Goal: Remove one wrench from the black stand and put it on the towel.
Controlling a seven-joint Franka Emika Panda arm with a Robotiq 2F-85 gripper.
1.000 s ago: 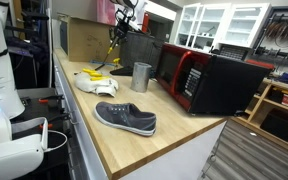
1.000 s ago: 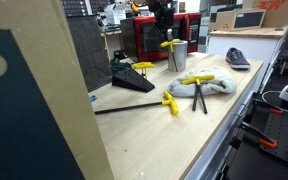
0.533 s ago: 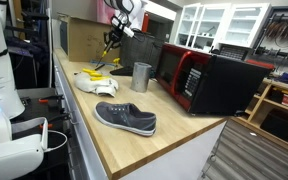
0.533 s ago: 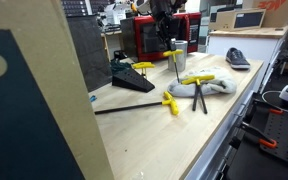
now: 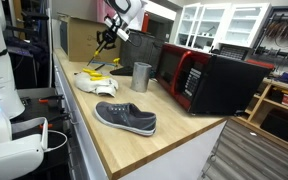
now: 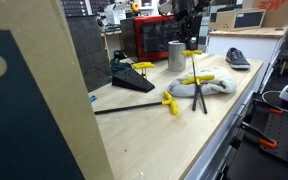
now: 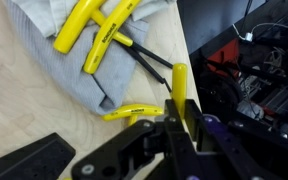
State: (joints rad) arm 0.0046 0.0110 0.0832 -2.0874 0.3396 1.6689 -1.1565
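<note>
In an exterior view, the end effector (image 6: 189, 20) hangs above the towel (image 6: 212, 88), clenched on a wrench (image 6: 192, 52). The wrench's yellow T-handle sits crosswise over a thin dark shaft that points down, probably ready for lowering onto the cloth. The black stand (image 6: 134, 80), a wedge-shaped block, sits well apart on the wooden table (image 6: 134, 130).

In an exterior view, the end effector (image 5: 111, 32) is high over the crumpled pale towel (image 5: 92, 84).

In the wrist view, the wrench (image 7: 179, 88) shows a smooth yellow handle pinched in the dark end effector (image 7: 174, 135). Soft grey folds of towel (image 7: 34, 55) already cushion two other wrenches (image 7: 94, 35).
</note>
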